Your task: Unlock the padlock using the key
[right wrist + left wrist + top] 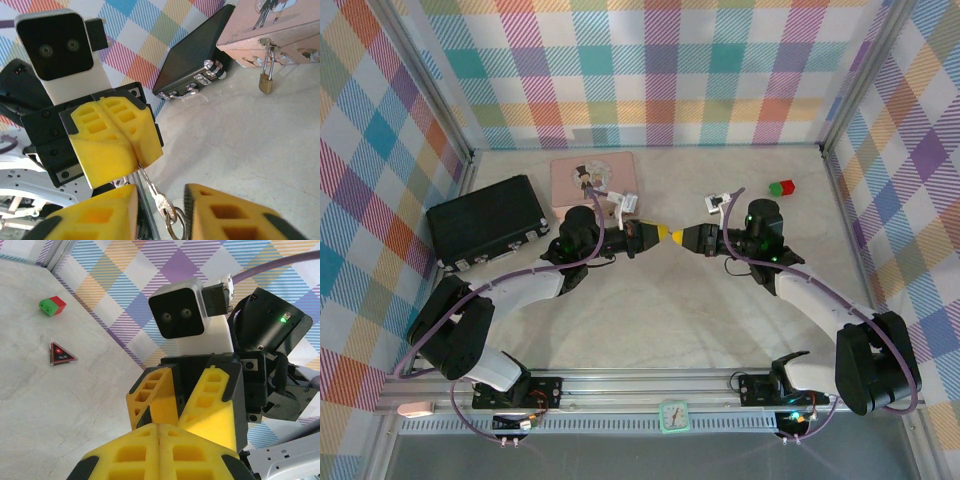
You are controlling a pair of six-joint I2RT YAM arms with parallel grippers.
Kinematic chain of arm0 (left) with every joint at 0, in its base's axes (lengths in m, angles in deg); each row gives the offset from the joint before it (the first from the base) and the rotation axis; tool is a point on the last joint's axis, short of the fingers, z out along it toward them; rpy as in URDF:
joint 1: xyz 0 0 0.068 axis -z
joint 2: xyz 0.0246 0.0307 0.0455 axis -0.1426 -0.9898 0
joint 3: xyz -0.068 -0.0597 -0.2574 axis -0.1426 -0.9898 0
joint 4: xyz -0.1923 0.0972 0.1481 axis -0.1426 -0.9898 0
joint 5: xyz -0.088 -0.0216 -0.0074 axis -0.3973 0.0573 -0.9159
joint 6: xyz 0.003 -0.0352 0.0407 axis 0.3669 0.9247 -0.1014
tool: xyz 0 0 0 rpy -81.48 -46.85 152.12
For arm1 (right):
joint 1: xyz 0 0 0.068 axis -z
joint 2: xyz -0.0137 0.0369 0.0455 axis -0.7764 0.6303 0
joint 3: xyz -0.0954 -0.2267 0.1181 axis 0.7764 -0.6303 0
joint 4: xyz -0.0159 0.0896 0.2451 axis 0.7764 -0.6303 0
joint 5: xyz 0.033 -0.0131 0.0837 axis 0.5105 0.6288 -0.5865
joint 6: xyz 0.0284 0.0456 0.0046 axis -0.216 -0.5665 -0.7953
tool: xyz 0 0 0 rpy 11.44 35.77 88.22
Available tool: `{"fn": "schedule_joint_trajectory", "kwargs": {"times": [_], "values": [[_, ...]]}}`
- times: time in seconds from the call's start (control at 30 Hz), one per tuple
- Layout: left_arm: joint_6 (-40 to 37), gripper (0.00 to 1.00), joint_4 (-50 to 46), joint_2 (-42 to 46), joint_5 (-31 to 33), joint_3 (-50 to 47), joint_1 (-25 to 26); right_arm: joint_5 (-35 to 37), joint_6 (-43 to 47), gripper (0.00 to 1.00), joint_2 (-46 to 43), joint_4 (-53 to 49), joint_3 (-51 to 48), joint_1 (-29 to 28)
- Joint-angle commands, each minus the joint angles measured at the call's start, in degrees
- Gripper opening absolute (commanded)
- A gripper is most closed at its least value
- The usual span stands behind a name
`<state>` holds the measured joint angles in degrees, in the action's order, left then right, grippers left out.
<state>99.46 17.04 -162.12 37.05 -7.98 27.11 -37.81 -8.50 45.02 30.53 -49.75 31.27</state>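
The small grey key (162,202), with a ring (175,229) through its head, sticks out in mid-air from my left gripper (136,161), which is shut on the tip of the blade. My right gripper (161,196) is open, and the key's head and ring sit between its yellow fingers (227,215) without being clamped. The two grippers meet tip to tip, left gripper (657,234) against right gripper (678,238), above mid-table. In the left wrist view my left gripper (159,440) is pressed shut. The brass padlock (265,82) hangs by its silver shackle from the pink tin (280,30).
A black case (488,220) lies at the left beside the pink tin (592,180). A red-and-green block (781,187) sits at the back right, with a dark red triangle (61,353) near it. Plaid walls enclose the table on three sides.
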Motion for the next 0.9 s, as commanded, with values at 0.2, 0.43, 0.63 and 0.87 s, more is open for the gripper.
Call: {"fn": "schedule_joint_trajectory", "kwargs": {"times": [0.2, 0.43, 0.63, 0.87], "values": [[0.3, 0.0, 2.8, 2.2, 0.5, 0.4, -0.4, -1.0, -0.4, 0.28, -0.4, 1.9, -1.1, 0.1], [0.4, 0.0, 2.8, 2.0, 0.5, 0.4, -0.4, -0.5, -0.1, 0.13, -0.8, 2.0, -1.2, 0.1], [0.9, 0.19, 1.1, 3.0, 4.4, -0.4, -0.8, -0.5, 1.6, 0.0, -0.9, 1.5, -0.8, 0.2], [0.0, 0.78, -12.6, 8.1, 18.4, -2.1, -7.5, 3.3, 7.4, 0.0, -1.9, -6.5, 0.2, 0.1]]}}
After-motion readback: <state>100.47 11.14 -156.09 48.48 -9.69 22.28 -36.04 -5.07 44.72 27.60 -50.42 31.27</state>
